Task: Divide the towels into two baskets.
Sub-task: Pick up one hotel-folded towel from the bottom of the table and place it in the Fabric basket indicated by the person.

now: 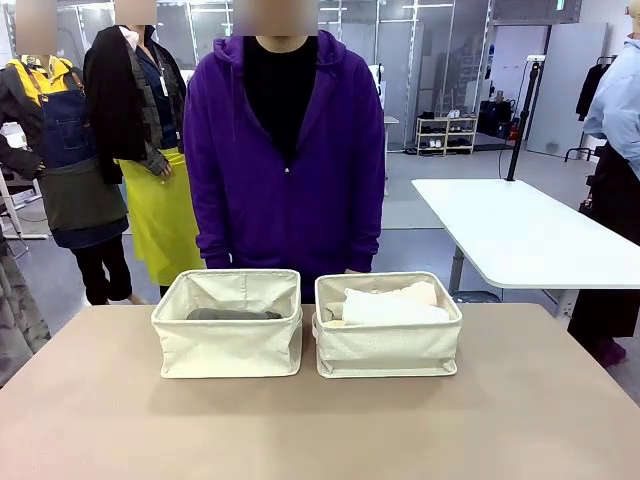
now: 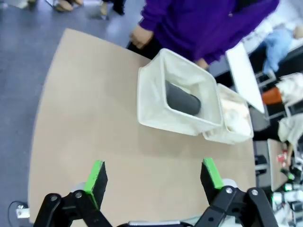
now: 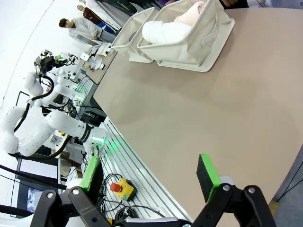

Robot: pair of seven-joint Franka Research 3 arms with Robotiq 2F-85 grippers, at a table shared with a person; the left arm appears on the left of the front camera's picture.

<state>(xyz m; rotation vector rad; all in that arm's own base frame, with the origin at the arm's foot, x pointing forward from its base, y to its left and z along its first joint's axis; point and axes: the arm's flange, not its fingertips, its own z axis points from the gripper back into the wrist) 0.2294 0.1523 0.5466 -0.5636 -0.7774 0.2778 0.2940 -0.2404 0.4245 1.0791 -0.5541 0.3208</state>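
- Your left hand point(image 2: 154, 182) hangs empty, fingers spread wide, over the bare tabletop point(image 1: 320, 420); the left basket point(image 1: 228, 350) lies ahead of it, holding only the dark grey towel point(image 1: 233, 314), long axis left-right.
- The right basket point(image 1: 388, 352) holds the white towel point(image 1: 392, 308) lying the same way, with pale towels behind it.
- Your right hand point(image 3: 149, 177), equally spread and empty, is the nearer one to the right basket.

The left gripper point(image 2: 154, 182) and right gripper point(image 3: 149, 177) both hung above the table with jaws spread wide, holding nothing.
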